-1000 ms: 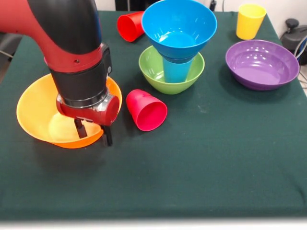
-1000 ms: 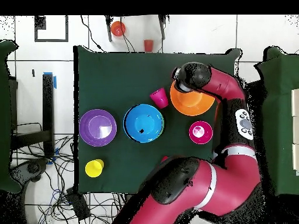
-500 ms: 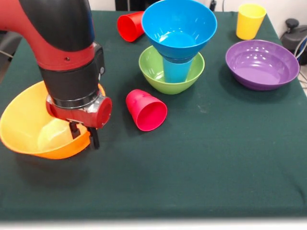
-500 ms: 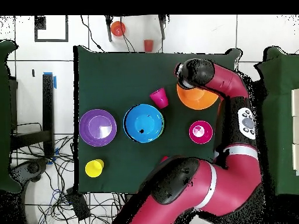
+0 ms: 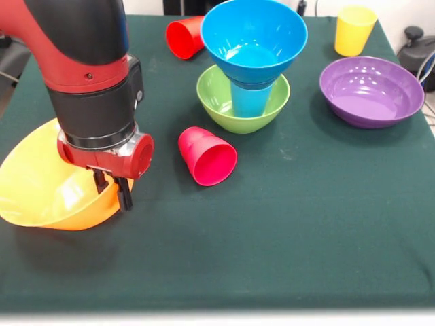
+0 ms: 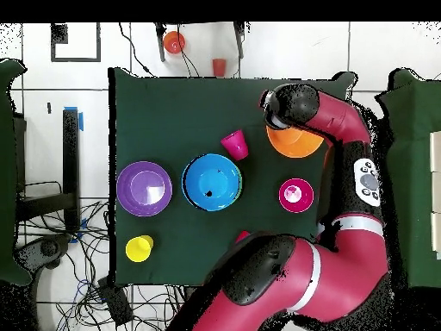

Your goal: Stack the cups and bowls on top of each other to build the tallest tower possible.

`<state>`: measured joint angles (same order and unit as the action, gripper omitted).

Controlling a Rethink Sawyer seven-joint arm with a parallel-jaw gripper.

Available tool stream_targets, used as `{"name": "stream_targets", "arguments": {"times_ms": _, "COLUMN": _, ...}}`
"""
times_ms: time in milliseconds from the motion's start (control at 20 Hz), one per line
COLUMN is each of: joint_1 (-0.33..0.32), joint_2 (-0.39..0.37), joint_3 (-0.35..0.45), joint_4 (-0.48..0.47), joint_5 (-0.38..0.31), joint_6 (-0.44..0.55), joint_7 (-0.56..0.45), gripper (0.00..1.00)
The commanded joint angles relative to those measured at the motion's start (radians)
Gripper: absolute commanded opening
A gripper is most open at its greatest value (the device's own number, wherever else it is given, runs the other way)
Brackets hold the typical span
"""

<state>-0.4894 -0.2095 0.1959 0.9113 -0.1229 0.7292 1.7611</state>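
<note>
Orange bowl (image 5: 47,190) dragged leftward and tilted, claw (image 5: 112,188) clamping its rim (near side) — red cup (image 5: 206,155) lying beside.

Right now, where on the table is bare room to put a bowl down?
The near strip of green cloth, in front of the tipped red cup and the purple bowl, is bare. The far side is crowded: green bowl, blue bowl, yellow cup.

Red arm (image 6: 340,129) over orange bowl (image 6: 295,145), clear of blue bowl (image 6: 211,182), purple bowl (image 6: 144,188)
</note>
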Motion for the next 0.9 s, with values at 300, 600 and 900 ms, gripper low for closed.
{"name": "stream_targets", "arguments": {"times_ms": 300, "joint_1": 0.012, "joint_2": -0.013, "joint_3": 0.048, "joint_4": 0.055, "joint_5": -0.06, "joint_6": -0.009, "joint_7": -0.087, "gripper": 0.0}}
{"name": "stream_targets", "arguments": {"times_ms": 600, "joint_1": 0.02, "joint_2": -0.07, "joint_3": 0.038, "joint_4": 0.1, "joint_5": -0.061, "joint_6": -0.042, "joint_7": -0.051, "gripper": 0.0}}
{"name": "stream_targets", "arguments": {"times_ms": 900, "joint_1": 0.026, "joint_2": -0.111, "joint_3": 0.038, "joint_4": 0.105, "joint_5": -0.065, "joint_6": 0.005, "joint_7": -0.077, "gripper": 0.0}}
